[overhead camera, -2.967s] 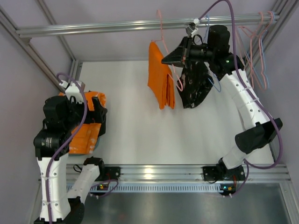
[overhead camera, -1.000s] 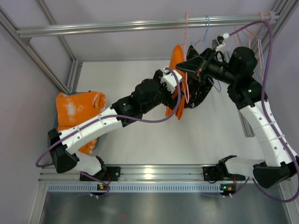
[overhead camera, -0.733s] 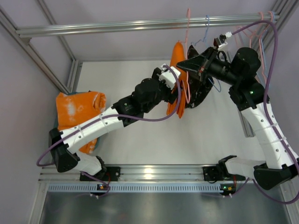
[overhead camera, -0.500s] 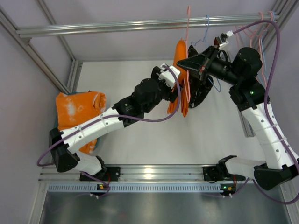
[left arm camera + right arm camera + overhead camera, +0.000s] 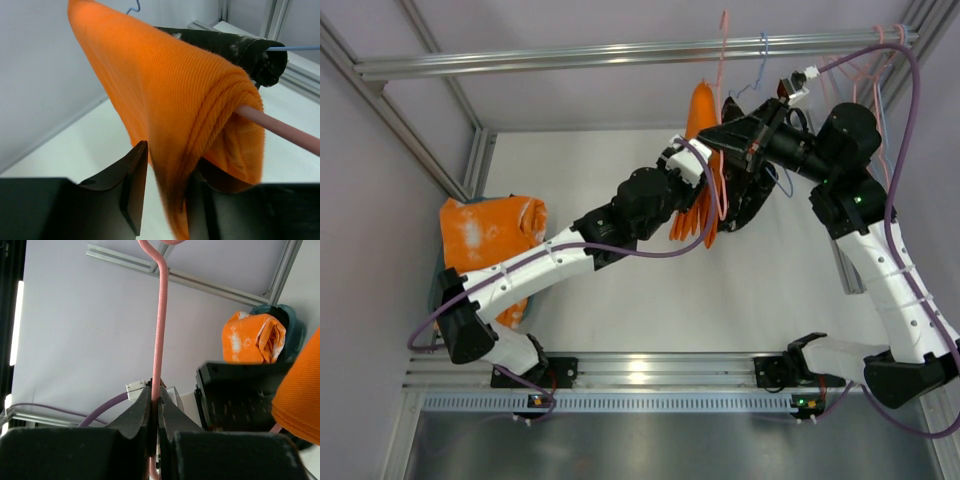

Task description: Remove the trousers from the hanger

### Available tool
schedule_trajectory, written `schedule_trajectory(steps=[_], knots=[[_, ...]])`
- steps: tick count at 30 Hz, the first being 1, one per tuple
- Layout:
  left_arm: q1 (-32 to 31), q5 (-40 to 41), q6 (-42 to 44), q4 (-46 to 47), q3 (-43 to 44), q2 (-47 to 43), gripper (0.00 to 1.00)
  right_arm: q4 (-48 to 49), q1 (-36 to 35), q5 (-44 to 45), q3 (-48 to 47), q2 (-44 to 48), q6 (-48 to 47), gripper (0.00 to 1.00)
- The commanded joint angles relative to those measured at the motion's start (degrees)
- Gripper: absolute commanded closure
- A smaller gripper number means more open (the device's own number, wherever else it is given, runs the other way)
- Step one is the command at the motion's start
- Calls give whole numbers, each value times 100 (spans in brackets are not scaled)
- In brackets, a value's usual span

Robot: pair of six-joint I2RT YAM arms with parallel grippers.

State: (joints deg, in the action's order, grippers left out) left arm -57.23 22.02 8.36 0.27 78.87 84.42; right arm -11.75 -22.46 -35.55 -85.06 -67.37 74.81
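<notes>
- The left gripper (image 5: 167, 192) is about half open. Its two black fingers (image 5: 134, 187) stand one on each side of the hanging edge of the trousers (image 5: 170, 95). The cloth fills only part of the gap between them. The fingers do not squeeze the cloth.
- The trousers are bright orange. They hang folded over the bottom bar of the hanger (image 5: 282, 129), right above the left gripper.
- The hanger is thin and pink. Its hook is up on the silver rail (image 5: 570, 55) at the back, over the white table (image 5: 620, 300).
- The right gripper (image 5: 156, 396) is pinched tight on the hanger's side arm, below the neck.
- A black garment (image 5: 220, 42) with white specks hangs just behind the trousers, on a blue hanger (image 5: 295, 48).
- An orange cloth (image 5: 490, 228) with whitish patches lies at the left side of the table, well apart from both grippers.
</notes>
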Motion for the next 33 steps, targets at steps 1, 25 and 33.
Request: schedule_trajectory(steps=[1, 25, 33], knots=[[2, 206, 34, 351, 138, -153, 66, 1246, -110, -198, -100, 488, -378, 100], [19, -260, 535, -1, 3168, -330, 100, 164, -75, -22, 2115, 1051, -2093, 100], [133, -286, 728, -177, 4558, 4, 100, -47, -31, -198, 2449, 1060, -2532, 100]])
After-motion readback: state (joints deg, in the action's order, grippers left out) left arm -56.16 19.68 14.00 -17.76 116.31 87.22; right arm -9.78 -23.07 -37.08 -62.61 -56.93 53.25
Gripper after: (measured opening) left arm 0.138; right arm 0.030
